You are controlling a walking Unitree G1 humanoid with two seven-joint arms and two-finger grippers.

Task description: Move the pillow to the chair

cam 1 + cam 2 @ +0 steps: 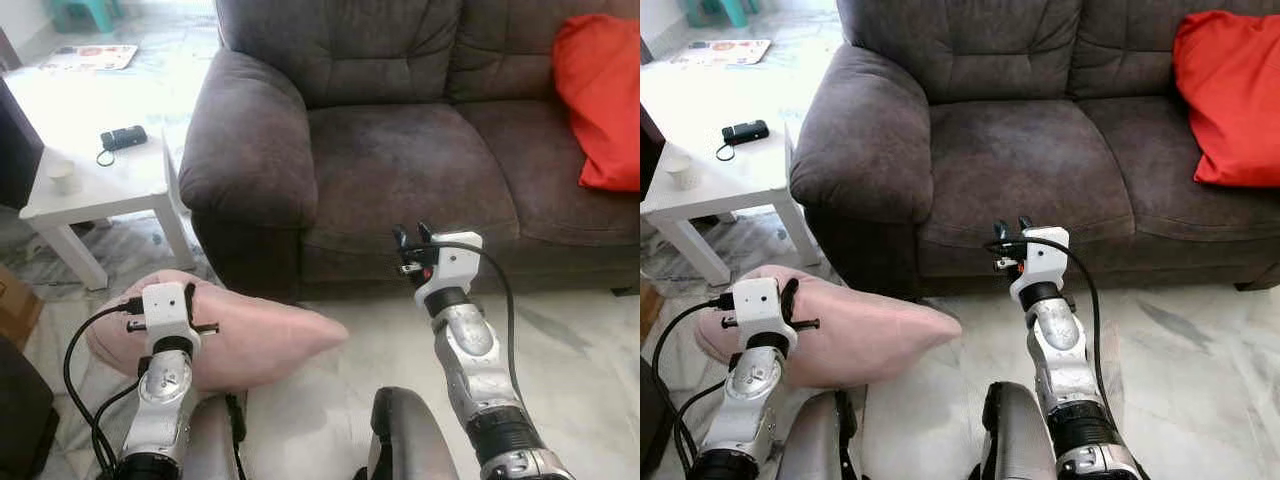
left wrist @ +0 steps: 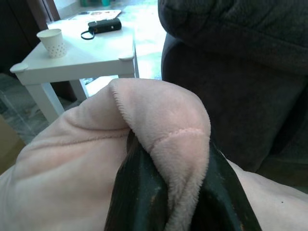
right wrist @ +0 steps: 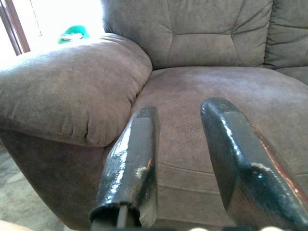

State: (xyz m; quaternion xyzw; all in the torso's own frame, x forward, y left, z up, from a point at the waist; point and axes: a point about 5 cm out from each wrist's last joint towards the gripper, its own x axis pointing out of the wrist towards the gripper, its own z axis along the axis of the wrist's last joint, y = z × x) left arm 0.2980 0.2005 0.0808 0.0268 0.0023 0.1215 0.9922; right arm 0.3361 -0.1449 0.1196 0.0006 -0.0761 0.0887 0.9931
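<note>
A: One pink pillow (image 1: 250, 335) down low by the sofa's (image 1: 400, 160) arm, near the white worktop (image 1: 100, 180), and the left gripper (image 2: 168, 192) has its jaws clenched on a fold!

B: Right gripper (image 3: 185, 159) hovers before the seat, jaws parted, holding nothing.

The robot had two shiny silver arms with white boxes at the wrists, looping black cables, and long black fingers (image 3: 130, 168), scratched and glossy.
</note>
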